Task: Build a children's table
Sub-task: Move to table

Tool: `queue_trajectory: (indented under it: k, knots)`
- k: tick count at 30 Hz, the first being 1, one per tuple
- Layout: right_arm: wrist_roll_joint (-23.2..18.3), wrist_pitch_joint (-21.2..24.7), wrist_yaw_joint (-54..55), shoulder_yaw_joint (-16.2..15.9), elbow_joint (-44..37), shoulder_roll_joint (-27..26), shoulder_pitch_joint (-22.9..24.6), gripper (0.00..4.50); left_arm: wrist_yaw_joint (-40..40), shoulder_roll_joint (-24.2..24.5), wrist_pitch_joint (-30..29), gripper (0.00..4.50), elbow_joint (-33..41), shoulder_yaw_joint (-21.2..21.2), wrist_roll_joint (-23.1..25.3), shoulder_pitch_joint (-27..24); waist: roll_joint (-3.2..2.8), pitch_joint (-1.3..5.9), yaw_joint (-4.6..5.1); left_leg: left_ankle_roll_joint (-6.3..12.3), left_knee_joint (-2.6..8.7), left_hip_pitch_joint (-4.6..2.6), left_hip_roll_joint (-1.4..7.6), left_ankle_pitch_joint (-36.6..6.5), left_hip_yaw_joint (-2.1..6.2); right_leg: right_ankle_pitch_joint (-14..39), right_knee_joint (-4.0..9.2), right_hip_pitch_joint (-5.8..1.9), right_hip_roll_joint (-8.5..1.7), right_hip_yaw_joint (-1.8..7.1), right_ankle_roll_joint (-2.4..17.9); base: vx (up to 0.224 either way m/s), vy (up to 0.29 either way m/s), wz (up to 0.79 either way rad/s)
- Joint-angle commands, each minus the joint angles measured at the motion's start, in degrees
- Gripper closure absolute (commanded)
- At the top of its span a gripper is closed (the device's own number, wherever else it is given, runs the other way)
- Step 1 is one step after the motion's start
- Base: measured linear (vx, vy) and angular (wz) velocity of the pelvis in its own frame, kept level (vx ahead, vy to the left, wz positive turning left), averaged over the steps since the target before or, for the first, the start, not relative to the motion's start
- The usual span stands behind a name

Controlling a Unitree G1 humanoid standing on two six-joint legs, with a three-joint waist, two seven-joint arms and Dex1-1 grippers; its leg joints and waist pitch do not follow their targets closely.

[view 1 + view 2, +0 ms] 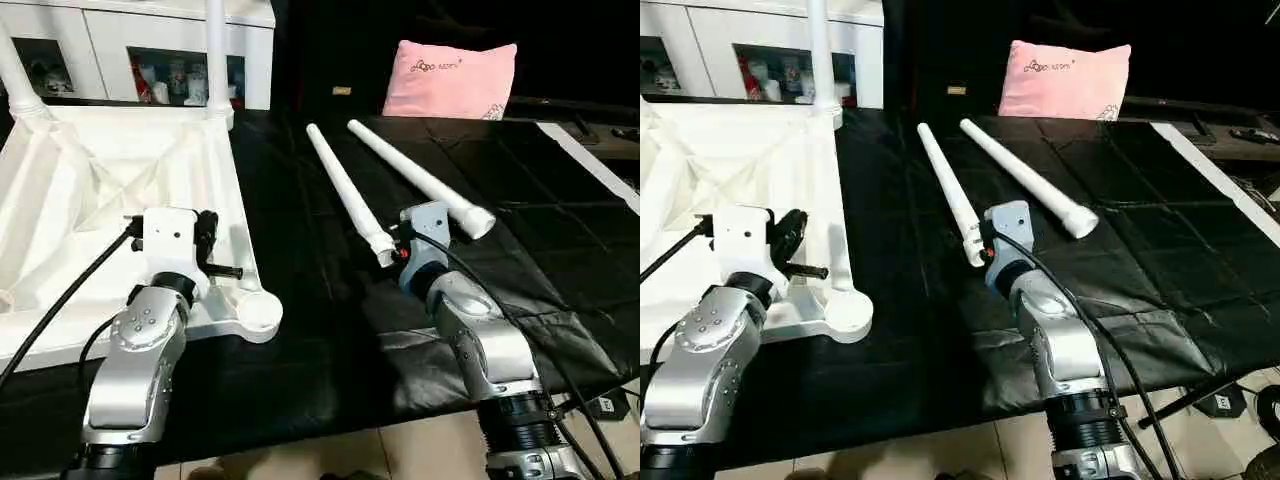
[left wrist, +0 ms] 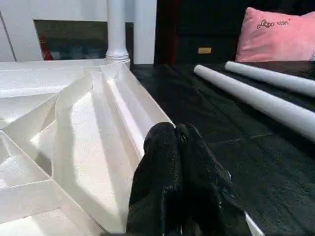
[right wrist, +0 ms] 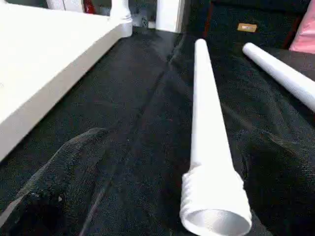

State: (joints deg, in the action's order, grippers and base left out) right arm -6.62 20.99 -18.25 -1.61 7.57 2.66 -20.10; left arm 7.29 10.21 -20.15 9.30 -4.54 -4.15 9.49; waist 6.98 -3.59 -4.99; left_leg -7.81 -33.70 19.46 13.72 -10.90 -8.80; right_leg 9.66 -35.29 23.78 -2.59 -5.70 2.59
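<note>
- Right gripper (image 3: 162, 196): jaws wide apart, the nearer long white tapered plastic leg (image 3: 209, 142) lying between them on the black worktop (image 1: 330, 360).
- Left gripper (image 2: 179, 162): jaws pressed together over the white ribbed plastic tabletop (image 1: 90, 190), upside down.

A black quilted cover (image 1: 330, 330) is spread over the work surface and hangs a little over its near edge, creased at the near right corner. At the far edge, right of centre, a pink cushion (image 1: 450, 80) stands propped upright (small dark lettering on its face, too small to read). Beyond the far left corner stands a white cabinet (image 1: 90, 40) with glass doors, small colourful objects behind the panes. Below the near edge, beige floor tiles (image 1: 300, 460) show.
</note>
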Motion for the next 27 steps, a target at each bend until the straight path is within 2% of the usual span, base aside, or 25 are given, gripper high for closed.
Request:
queue_trajectory:
  k: [1,2,3,7,9,10,11,12,13,14,15,16,17,18,19,20,22,23,24,25,26,27]
  knots:
    - [-0.81,-0.54,-0.12,0.91,-1.49,0.17,0.63,0.00,0.74,-0.15,0.24,4.41,0.86,1.16,0.30,0.45,-1.68,3.84,0.26,0.22,3.53,0.28,-0.45,-9.62,-0.76,14.97,4.66,-3.34,-3.99,3.32,0.68,0.000,0.000,0.00]
    - [-1.28,-1.25,-0.08,1.07,-2.60,0.03,1.52,0.00,0.25,-0.40,0.82,4.41,0.98,0.61,0.01,0.52,-1.66,3.85,0.28,0.18,3.58,0.31,-0.42,-9.60,-0.73,14.81,4.58,-3.37,-3.97,3.31,0.84,0.000,0.000,0.00]
    - [-1.40,-1.33,-0.08,1.15,-2.75,0.00,1.65,0.00,0.15,-0.46,0.99,4.41,0.95,0.49,-0.08,0.57,-2.00,3.85,0.26,0.09,3.60,0.23,-0.41,-10.08,-0.71,14.81,4.68,-3.33,-3.96,3.31,0.86,0.000,0.000,0.00]
    - [-2.31,-1.49,-0.45,1.68,-3.80,0.04,2.78,0.00,-0.11,-0.18,1.51,4.41,1.08,0.11,-0.23,0.85,-1.83,3.76,0.19,0.22,3.61,0.25,-0.53,-11.34,-0.71,17.12,4.94,-3.35,-3.99,3.24,0.25,0.000,0.000,0.00]
    - [-2.15,-1.69,-0.70,1.45,-3.90,0.44,3.05,0.00,-0.04,0.14,1.71,4.41,1.03,0.35,0.23,0.98,-1.91,3.58,0.21,-0.04,3.82,-0.35,-0.51,-15.05,-0.65,21.99,5.22,-3.34,-3.91,2.96,-0.49,0.000,0.000,0.00]
    - [-2.11,-1.66,-0.81,1.33,-3.93,0.61,3.12,0.00,-0.04,0.18,1.78,4.41,1.01,0.43,0.41,1.05,-1.93,3.40,0.31,1.73,5.12,2.09,-0.79,-17.88,1.23,26.46,5.10,-5.84,-5.34,1.32,-2.05,0.000,-0.004,0.21]
    - [-1.89,-1.96,-1.19,0.84,-4.04,0.98,3.23,0.00,-0.07,0.12,2.00,4.41,0.99,0.50,0.61,1.13,-2.50,2.99,0.07,3.18,5.06,1.11,-1.29,-23.52,2.19,33.29,6.53,-5.72,-6.25,-0.52,-3.05,0.000,-0.011,0.48]
    - [-1.77,-2.19,-1.34,0.50,-4.27,1.11,3.37,0.00,-0.08,0.02,2.18,4.41,0.99,0.68,0.72,1.25,-2.97,2.64,0.26,3.52,4.46,1.12,-1.68,-25.82,2.79,39.67,7.59,-6.52,-7.09,-1.78,-3.35,0.000,-0.011,0.48]
    - [-1.75,-2.24,-1.35,0.39,-4.40,1.10,3.43,0.00,-0.07,0.01,2.19,4.41,0.99,0.79,0.76,1.30,-3.11,2.43,0.49,3.76,4.08,0.78,-1.82,-27.01,2.88,42.90,8.21,-6.75,-7.39,-2.56,-2.97,0.027,-0.006,0.52]
    - [-1.78,-2.23,-1.32,0.22,-4.56,1.12,3.51,0.00,-0.05,0.03,2.20,4.41,0.99,0.92,0.80,1.34,-3.38,2.04,0.76,4.15,3.31,0.70,-2.03,-28.93,2.91,47.74,9.09,-7.62,-7.48,-4.07,-2.21,0.037,0.006,0.56]
    - [-1.78,-2.23,-1.32,0.22,-4.56,1.12,3.51,0.00,-0.05,0.03,2.20,4.41,0.99,0.92,0.80,1.34,-3.53,1.76,0.82,4.26,3.17,0.83,-1.93,-29.53,2.95,49.04,9.40,-8.07,-7.62,-4.80,-2.04,0.037,0.006,0.56]
    - [-1.65,-2.44,-1.47,-0.25,-4.64,1.30,3.53,0.00,0.09,0.06,2.31,4.41,0.92,1.39,0.96,1.43,-3.58,2.01,0.88,4.45,2.92,1.21,-1.80,-28.98,2.99,48.23,9.01,-9.29,-7.81,-5.14,-1.19,0.048,0.008,0.59]
    - [-1.56,-2.55,-1.52,-0.41,-4.61,1.35,3.50,0.00,0.16,0.10,2.43,4.41,0.90,1.70,1.13,1.45,-3.91,1.73,0.64,4.61,2.86,1.32,-1.63,-28.61,2.90,48.17,9.21,-9.91,-8.13,-5.60,-0.58,0.066,0.016,0.55]
    - [-1.51,-2.64,-1.58,-0.47,-4.55,1.40,3.45,0.00,0.18,0.10,2.52,4.41,0.87,1.93,1.27,1.48,-4.10,1.71,0.66,4.75,2.82,2.05,-1.53,-27.85,3.03,47.84,9.06,-10.92,-8.21,-5.72,-0.11,0.066,0.016,0.55]
    - [-1.50,-2.74,-1.63,-0.41,-4.43,1.43,3.38,0.00,0.14,0.05,2.61,4.41,0.80,2.14,1.38,1.51,-4.22,1.68,0.68,4.93,2.92,2.49,-1.59,-27.52,3.06,47.30,8.92,-11.43,-8.10,-5.71,-0.01,0.078,0.031,0.51]
    - [-1.50,-2.75,-1.65,-0.39,-4.43,1.47,3.35,0.00,0.14,0.01,2.63,4.41,0.79,2.20,1.40,1.52,-4.66,1.74,0.47,5.13,3.25,2.58,-1.62,-27.43,3.18,45.27,8.59,-11.79,-7.64,-5.50,0.83,0.086,0.037,0.56]
    - [-1.48,-2.94,-1.66,-0.41,-4.42,1.63,3.29,0.00,0.18,-0.10,2.72,4.41,0.82,2.35,1.41,1.52,-4.92,2.04,0.20,6.19,3.52,2.31,-1.79,-25.21,3.30,39.85,8.53,-12.24,-6.96,-5.25,2.82,0.096,0.037,0.59]
    - [-1.64,-3.05,-1.62,-0.30,-4.47,1.58,3.31,0.00,0.23,-0.12,2.72,4.41,0.87,2.39,1.42,1.47,-5.09,2.32,0.11,7.63,3.74,2.20,-1.98,-22.41,3.43,35.35,8.38,-12.85,-6.21,-5.21,4.14,0.137,0.040,0.63]
    - [-1.88,-3.18,-1.55,-0.09,-4.47,1.48,3.33,0.00,0.25,-0.18,2.73,4.41,0.87,2.43,1.46,1.44,-5.49,2.37,0.08,9.42,4.21,1.38,-2.25,-20.08,3.71,30.77,8.10,-13.15,-5.17,-5.39,5.35,0.137,0.040,0.63]
    - [-2.32,-3.35,-1.68,0.20,-4.61,1.38,3.40,0.00,0.30,-0.21,2.76,4.41,0.93,2.49,1.50,1.33,-5.47,2.58,0.37,10.75,4.36,1.03,-2.43,-18.18,4.11,27.83,7.71,-13.33,-4.42,-5.44,5.80,0.208,0.018,0.62]
    - [-2.52,-3.31,-1.73,0.35,-4.67,1.37,3.40,0.00,0.32,-0.22,2.76,4.41,0.93,2.53,1.52,1.28,-6.67,3.67,1.68,10.67,4.94,-8.86,3.12,-19.71,6.89,18.77,1.64,-6.07,-2.34,-3.55,8.12,0.235,-0.016,0.24]
    - [-2.72,-3.21,-1.77,0.46,-4.71,1.44,3.36,0.00,0.32,-0.21,2.73,4.41,0.93,2.58,1.55,1.27,-5.58,3.64,2.76,17.91,5.18,-9.61,4.92,-11.24,9.41,13.20,-2.71,-3.00,-2.04,-1.75,4.52,0.235,-0.016,0.24]
